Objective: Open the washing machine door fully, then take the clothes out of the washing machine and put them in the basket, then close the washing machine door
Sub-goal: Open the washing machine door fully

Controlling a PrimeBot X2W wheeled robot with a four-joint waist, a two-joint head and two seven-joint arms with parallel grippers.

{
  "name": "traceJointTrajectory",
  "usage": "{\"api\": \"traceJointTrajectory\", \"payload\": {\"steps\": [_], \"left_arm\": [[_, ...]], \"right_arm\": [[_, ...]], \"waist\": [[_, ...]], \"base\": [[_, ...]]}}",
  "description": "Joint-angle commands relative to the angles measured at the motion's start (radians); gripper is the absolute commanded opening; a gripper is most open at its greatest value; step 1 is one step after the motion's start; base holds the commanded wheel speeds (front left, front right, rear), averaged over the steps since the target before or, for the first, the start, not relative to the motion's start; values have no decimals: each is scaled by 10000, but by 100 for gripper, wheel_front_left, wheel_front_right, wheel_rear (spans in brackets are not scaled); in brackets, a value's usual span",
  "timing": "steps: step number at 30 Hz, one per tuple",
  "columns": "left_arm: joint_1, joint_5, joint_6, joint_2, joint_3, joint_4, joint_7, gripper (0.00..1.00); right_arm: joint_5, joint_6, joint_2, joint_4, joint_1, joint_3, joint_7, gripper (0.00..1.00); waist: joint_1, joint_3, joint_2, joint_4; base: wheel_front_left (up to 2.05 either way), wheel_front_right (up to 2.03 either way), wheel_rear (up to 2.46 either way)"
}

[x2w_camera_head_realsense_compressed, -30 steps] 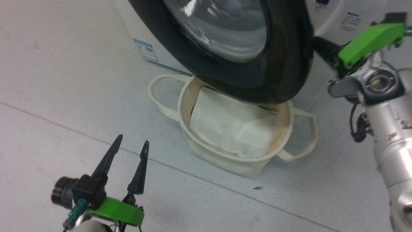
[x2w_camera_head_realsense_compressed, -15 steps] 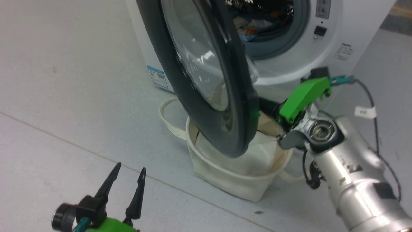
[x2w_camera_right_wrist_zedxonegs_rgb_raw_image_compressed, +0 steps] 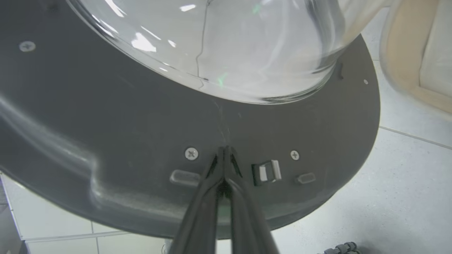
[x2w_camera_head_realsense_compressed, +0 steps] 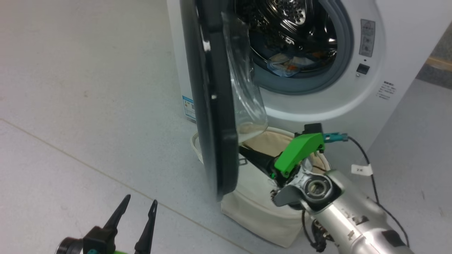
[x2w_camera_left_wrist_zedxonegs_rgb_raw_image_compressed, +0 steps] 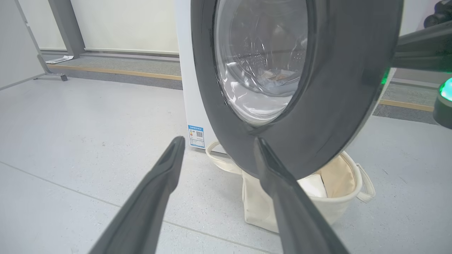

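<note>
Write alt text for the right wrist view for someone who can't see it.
The right gripper, jaws shut, has its tips against the dark inner face of the washing machine door, just below the clear glass bowl. The basket sits on the floor at upper right.

1. The head camera looked forward and down from above, moderately far, at the white boxy front-loading washing machine [x2w_camera_head_realsense_compressed: 388, 35]. It saw the machine's large round door of glossy black ring and bulging clear glass [x2w_camera_head_realsense_compressed: 212, 106] edge-on.
2. The left wrist camera sat low near the pale grey floor [x2w_camera_left_wrist_zedxonegs_rgb_raw_image_compressed: 70, 116] and faced along the left hand [x2w_camera_left_wrist_zedxonegs_rgb_raw_image_compressed: 219, 139] at the door's outer face, fairly near.
3. The right wrist camera looked along the right hand [x2w_camera_right_wrist_zedxonegs_rgb_raw_image_compressed: 224, 150], very close to the door's inner face.
4. All three views shared the door and the round cream canvas basket [x2w_camera_head_realsense_compressed: 254, 215]. The head and left wrist views also shared the machine's small blue label [x2w_camera_head_realsense_compressed: 189, 107].
</note>
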Motion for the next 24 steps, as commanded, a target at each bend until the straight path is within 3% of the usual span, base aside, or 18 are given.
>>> {"api": "traceJointTrajectory", "payload": {"steps": [1,8,16,17,18,24], "left_arm": [[-210,12,25,225,333,-317,16,100],[-134,-69,130,307,357,-525,118,100],[-16,-197,251,339,389,-668,133,100],[-2,-221,279,353,396,-702,135,100],[6,-228,293,363,396,-717,136,100],[17,-291,364,414,404,-819,143,100]], "right_arm": [[300,42,219,-450,-288,301,-341,0],[845,42,220,-723,-472,1295,-1675,0],[333,42,193,-770,-393,1485,-2355,0],[160,42,138,-822,-332,1478,-2529,56],[80,42,106,-857,-290,1473,-2625,100],[-729,42,-214,-1261,-175,1664,-3320,100]], "waist": [[1,-105,0,71],[1,-174,0,63],[1,-296,0,-374],[1,-318,0,-535],[1,-336,0,-618],[1,-341,0,-1102]], "base": [[0,0,0],[0,0,0],[0,0,0],[0,0,0],[0,0,0],[0,0,0]]}}
